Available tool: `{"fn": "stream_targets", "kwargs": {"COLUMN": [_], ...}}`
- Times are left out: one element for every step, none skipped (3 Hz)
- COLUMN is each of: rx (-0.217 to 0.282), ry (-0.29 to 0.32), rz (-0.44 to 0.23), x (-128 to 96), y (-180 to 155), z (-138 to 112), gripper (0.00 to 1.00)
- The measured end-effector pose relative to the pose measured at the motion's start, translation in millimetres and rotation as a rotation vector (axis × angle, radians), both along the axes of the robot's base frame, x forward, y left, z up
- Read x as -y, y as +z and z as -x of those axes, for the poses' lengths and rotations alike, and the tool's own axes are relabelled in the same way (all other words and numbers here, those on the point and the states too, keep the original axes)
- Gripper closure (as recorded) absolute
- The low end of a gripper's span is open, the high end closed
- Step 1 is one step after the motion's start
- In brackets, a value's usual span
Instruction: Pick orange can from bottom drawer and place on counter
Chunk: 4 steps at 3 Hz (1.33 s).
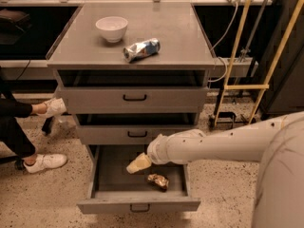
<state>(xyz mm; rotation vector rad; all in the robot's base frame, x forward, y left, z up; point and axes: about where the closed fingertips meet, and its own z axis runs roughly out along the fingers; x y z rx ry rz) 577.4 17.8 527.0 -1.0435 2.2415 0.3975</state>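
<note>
Jaws apart, gripper (pixel 131 168) hovers over bottom drawer (pixel 109 206); orange can (pixel 158 180) lies crosswise

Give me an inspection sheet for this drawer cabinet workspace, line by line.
Surface: counter, grey and flat.
Job's things: orange can lying in the open bottom drawer, not yet lifted.
Clutter: white bowl and crushed silver-and-blue can on the counter.
Grippers: gripper over the open bottom drawer, left of the orange can, not touching it.
Cables: white cable hanging right of the cabinet.
Surroundings: person's white sneakers at left; yellow frame at right.
</note>
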Motion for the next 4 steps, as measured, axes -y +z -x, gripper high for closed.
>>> {"fn": "stream_targets", "kwargs": {"rx": [0.053,0.053,0.056,0.025], "ry": [-0.023,-0.023,-0.041,-0.054], "rz": [0.010,0.010,0.028,0.103], "x": [3.7,3.6,13.0,26.3], "y": [22.3,22.3,15.4,-51.4], "z": [-1.5,-1.5,-9.3,-8.2], "gripper": [0.00,0.00,0.00,0.00]}}
